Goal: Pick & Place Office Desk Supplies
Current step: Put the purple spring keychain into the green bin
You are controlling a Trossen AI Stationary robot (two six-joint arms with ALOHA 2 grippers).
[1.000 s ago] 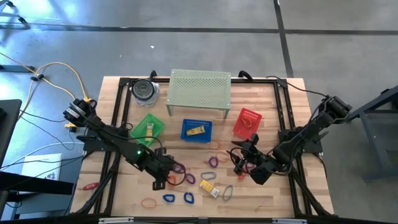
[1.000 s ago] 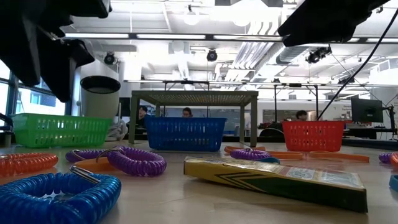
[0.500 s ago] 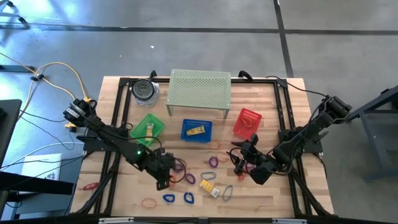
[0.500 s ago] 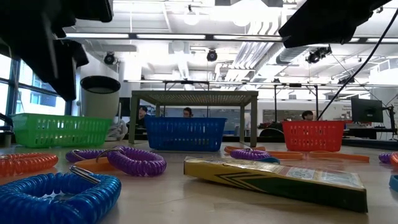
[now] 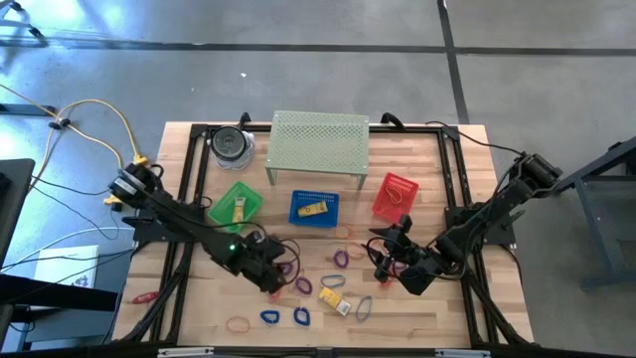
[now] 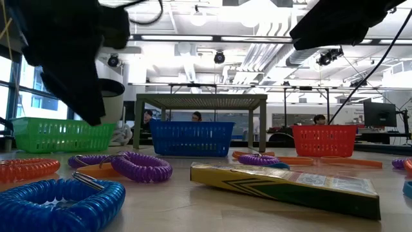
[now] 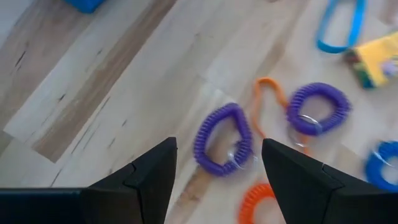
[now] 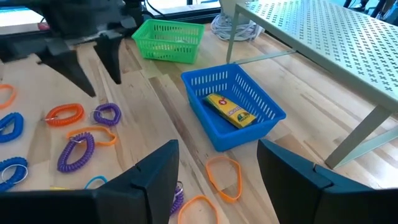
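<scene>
Office desk supplies lie loose on the wooden table's near half: purple coil loops (image 5: 341,258), an orange coil (image 7: 258,202), blue loops (image 5: 301,316), orange bands (image 5: 238,323) and a yellow box (image 5: 333,296). My left gripper (image 5: 275,280) hangs open, pointing steeply down. One purple coil loop (image 7: 224,140) lies flat on the table just ahead of its fingers, and the gripper (image 7: 219,146) is clear of it. My right gripper (image 5: 383,261) waits open above the table right of centre, its fingers (image 8: 217,149) empty.
At mid-table stand a green basket (image 5: 237,206), a blue basket (image 5: 315,207) holding a yellow box (image 8: 231,111), and a red basket (image 5: 396,196). Behind them are a perforated green shelf (image 5: 318,144) and a cable coil (image 5: 231,144). A black frame (image 5: 189,199) borders the table.
My left gripper has sunk a little and shifted toward the table's right, over the purple coil loops, while rolling about its own axis. Its fingers stay apart. The supplies lie where they were.
</scene>
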